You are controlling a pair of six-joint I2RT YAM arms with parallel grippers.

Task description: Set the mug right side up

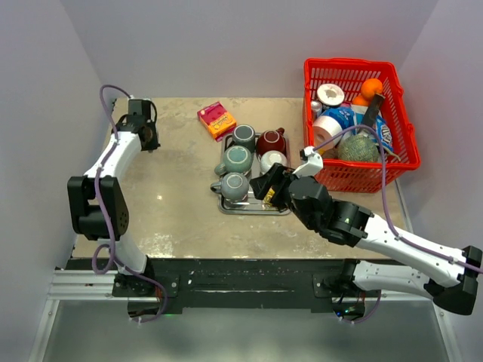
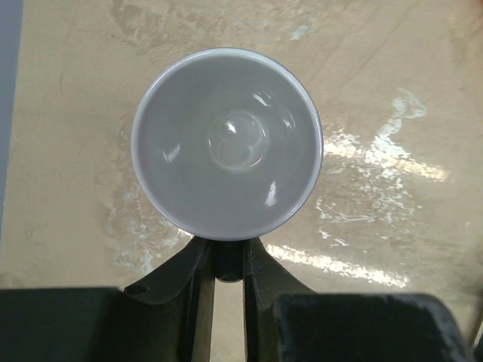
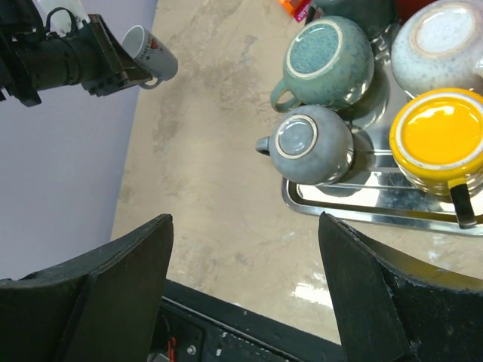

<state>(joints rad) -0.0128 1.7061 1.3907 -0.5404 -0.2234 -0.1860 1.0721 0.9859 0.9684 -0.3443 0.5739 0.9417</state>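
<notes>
Mid-flip: Left hand [image 2: 226, 264] clamped on mug [image 2: 226, 143] handle, aloft over tabletop [image 2: 392, 90]. Right hand [image 3: 243, 226] wide open, empty, near tray [image 3: 355, 207]. Next, likely: level mug, set base down.

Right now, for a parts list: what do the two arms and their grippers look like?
Both the left arm and right arm have white links with black joints. A purple cable loops along each. The left gripper and right gripper have black, tapered fingers. No markings are visible.
</notes>
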